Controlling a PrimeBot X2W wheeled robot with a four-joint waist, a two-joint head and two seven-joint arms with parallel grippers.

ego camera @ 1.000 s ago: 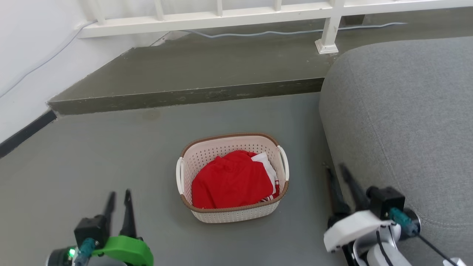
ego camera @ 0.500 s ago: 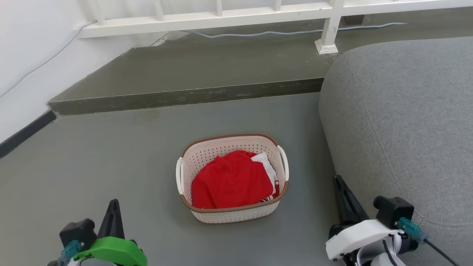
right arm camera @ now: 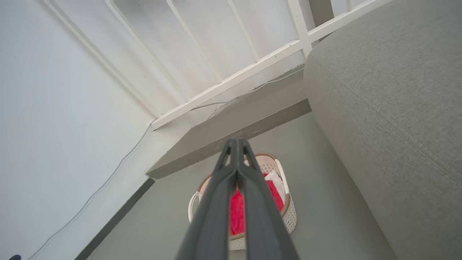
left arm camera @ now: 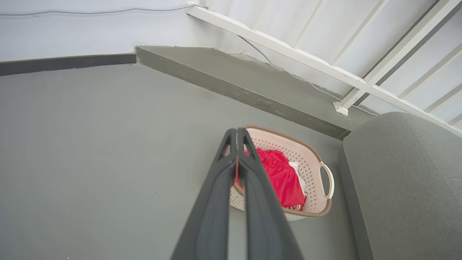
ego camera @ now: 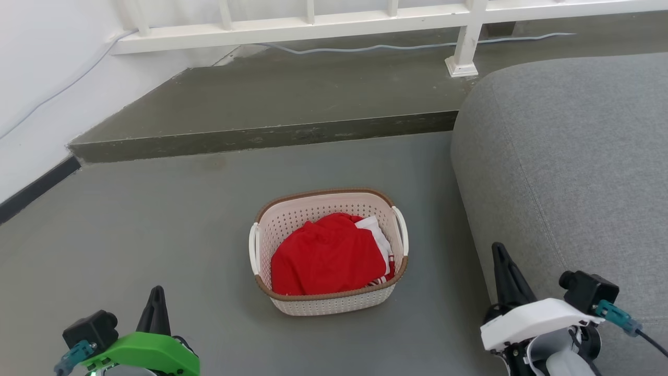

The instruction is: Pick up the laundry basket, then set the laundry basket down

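L hand (ego camera: 156, 290) & R hand (ego camera: 499, 248) both pinched together, empty, flanking laundry basket (ego camera: 313, 211), not touching.

Home interior, looks like a living-room corner. Grey fabric sofa (ego camera: 563, 156) at right, with a rounded edge and a stitched seam. Painted grey floor (ego camera: 156, 219) with a raised step (ego camera: 261, 136) on the far side and a white railing (ego camera: 313, 23) standing on it. White wall (ego camera: 42, 78) at left with a dark baseboard (ego camera: 36, 189). A thin cable (ego camera: 391, 47) runs under the railing. Laundry basket (ego camera: 323, 305) on the floor near the sofa, holding a red garment (ego camera: 326, 258). Domestic clutter.
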